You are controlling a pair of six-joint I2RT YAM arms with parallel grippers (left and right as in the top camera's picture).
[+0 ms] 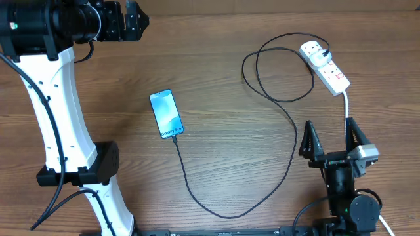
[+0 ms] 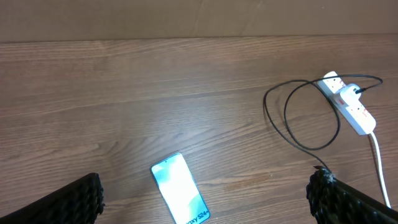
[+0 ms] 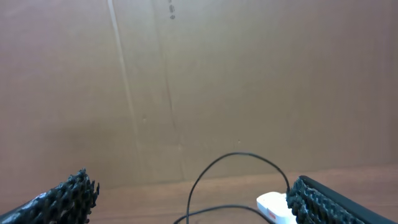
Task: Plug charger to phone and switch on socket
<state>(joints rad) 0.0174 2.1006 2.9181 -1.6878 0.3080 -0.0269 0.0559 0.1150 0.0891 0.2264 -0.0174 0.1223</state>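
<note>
Wood-grain table [image 1: 216, 72], brown wall [image 3: 249, 74] behind; left fingers [image 2: 68, 202] and right fingers [image 3: 62, 199] wide apart, empty

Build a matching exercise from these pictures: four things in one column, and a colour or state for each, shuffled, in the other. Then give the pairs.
1. phone
2. socket
3. charger
4. right gripper

A. black, lying in a loop
B. open, holding nothing
C. bright blue screen
D. white, with red marks

Pairs: 1-C, 2-D, 3-A, 4-B
</note>
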